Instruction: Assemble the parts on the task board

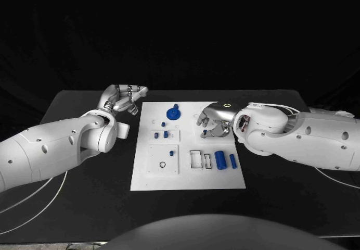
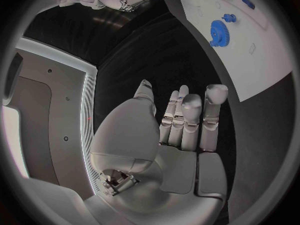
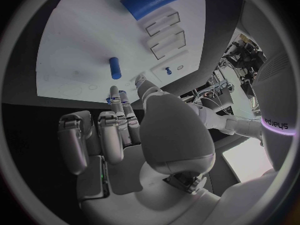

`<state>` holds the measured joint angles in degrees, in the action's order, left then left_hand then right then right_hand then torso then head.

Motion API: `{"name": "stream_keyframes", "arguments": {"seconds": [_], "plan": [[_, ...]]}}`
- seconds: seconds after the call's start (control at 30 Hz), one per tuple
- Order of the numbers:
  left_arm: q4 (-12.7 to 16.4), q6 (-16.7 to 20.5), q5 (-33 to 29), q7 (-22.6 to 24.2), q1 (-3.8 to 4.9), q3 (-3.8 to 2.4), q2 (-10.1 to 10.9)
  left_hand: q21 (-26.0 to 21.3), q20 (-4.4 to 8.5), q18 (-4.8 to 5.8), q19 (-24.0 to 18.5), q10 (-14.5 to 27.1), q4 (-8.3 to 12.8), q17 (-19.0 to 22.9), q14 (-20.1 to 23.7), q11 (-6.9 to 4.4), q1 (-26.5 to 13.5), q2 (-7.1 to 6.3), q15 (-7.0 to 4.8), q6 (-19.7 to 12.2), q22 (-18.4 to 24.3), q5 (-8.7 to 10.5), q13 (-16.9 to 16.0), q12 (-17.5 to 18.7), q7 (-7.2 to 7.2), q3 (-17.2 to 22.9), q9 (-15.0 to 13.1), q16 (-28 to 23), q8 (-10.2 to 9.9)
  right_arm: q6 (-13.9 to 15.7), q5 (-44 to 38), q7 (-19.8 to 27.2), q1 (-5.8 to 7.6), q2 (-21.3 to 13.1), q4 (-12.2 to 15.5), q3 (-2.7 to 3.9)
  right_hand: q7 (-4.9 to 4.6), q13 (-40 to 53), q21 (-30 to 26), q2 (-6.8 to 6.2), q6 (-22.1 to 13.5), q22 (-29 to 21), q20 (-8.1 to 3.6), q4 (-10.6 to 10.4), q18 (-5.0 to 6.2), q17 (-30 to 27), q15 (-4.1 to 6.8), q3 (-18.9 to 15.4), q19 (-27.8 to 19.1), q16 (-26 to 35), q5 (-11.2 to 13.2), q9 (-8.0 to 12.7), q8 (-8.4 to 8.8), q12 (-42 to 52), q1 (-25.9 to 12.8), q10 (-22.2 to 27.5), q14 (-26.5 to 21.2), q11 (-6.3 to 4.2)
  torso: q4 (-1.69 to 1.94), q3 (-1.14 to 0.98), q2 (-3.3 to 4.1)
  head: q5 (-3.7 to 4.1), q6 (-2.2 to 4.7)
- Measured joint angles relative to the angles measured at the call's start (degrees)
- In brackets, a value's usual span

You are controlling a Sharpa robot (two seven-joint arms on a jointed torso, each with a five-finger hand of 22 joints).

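The white task board (image 1: 188, 174) lies in the middle of the black table. A blue gear (image 1: 173, 113) (image 2: 219, 32) sits at its far edge. Small blue pegs (image 1: 166, 134) stand left of centre, and a blue cylinder (image 1: 220, 159) (image 3: 150, 0) lies by two rectangular slots. My right hand (image 1: 214, 121) (image 3: 122, 130) hangs over the board's far right part, fingers pointing down. A bit of blue (image 3: 112, 101) shows at its fingertips; I cannot tell whether it is pinched. My left hand (image 1: 124, 99) (image 2: 187, 120) hovers over bare table off the board's far left corner, fingers partly curled, holding nothing.
A black ring (image 1: 163, 164) lies on the board's near left panel. A slimmer blue piece (image 1: 233, 161) lies beside the cylinder. Another blue peg (image 3: 114, 67) stands on the board ahead of my right hand. Black table (image 1: 90, 208) surrounds the board on all sides.
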<state>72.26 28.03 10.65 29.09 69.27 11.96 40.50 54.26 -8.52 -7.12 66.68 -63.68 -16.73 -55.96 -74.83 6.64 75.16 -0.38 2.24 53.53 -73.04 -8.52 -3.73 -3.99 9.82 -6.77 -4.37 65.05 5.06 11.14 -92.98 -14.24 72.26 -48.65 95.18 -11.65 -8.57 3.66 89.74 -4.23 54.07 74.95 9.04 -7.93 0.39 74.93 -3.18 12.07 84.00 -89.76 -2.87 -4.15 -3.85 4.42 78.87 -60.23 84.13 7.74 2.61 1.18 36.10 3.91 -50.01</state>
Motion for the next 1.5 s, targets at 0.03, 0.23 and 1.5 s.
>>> {"name": "stream_keyframes", "arguments": {"seconds": [0.03,0.23,1.5], "plan": [[-0.01,-0.01,0.0,0.0,-0.02,0.0,0.01,0.0,0.0,0.0,0.0,0.0,0.0,0.0,0.0,0.0,0.0,0.0,0.0,0.0,0.0,0.0,0.0,0.0,0.0,0.0,0.0,0.0,0.0,-0.21,-0.57,-0.39,-0.08,0.21,-0.2,0.0,0.0,-0.03,0.0,0.0,0.0,0.0,0.0,0.0,0.0,0.0,0.0,0.0,0.0,0.0,0.0,0.0,0.0,0.0,0.0,0.17,0.0,0.18,0.0,0.0,0.01,0.0,0.0],[-0.01,-0.07,0.0,0.0,-0.05,0.0,0.03,0.0,0.0,0.0,0.0,0.0,0.0,0.0,0.0,0.0,0.0,0.0,0.0,0.0,0.0,0.0,0.0,0.0,0.0,0.0,0.0,0.0,0.0,-0.87,-2.62,-1.91,-0.24,1.06,-0.77,0.0,0.23,-0.05,0.0,0.23,-0.23,-0.01,0.41,0.23,0.0,0.0,-0.21,-0.23,0.0,0.0,0.0,0.08,0.0,-0.13,0.23,0.71,-0.21,0.3,0.02,0.0,0.05,0.01,0.0],[0.07,-0.15,0.0,-0.01,-0.07,0.0,0.08,0.0,0.0,0.0,0.0,0.0,0.0,-0.01,0.0,0.0,0.0,0.0,0.0,0.0,0.0,0.0,0.0,0.0,0.0,0.0,0.0,0.0,0.0,-9.35,-5.5,-9.41,-1.43,3.59,-2.94,0.01,2.14,-0.11,0.0,2.71,3.39,-0.03,-2.5,1.14,0.0,-0.02,3.22,1.16,0.0,0.0,0.0,-0.1,-0.56,0.66,2.71,-4.74,-0.1,-3.7,0.0,0.03,-0.03,0.12,0.0]]}}
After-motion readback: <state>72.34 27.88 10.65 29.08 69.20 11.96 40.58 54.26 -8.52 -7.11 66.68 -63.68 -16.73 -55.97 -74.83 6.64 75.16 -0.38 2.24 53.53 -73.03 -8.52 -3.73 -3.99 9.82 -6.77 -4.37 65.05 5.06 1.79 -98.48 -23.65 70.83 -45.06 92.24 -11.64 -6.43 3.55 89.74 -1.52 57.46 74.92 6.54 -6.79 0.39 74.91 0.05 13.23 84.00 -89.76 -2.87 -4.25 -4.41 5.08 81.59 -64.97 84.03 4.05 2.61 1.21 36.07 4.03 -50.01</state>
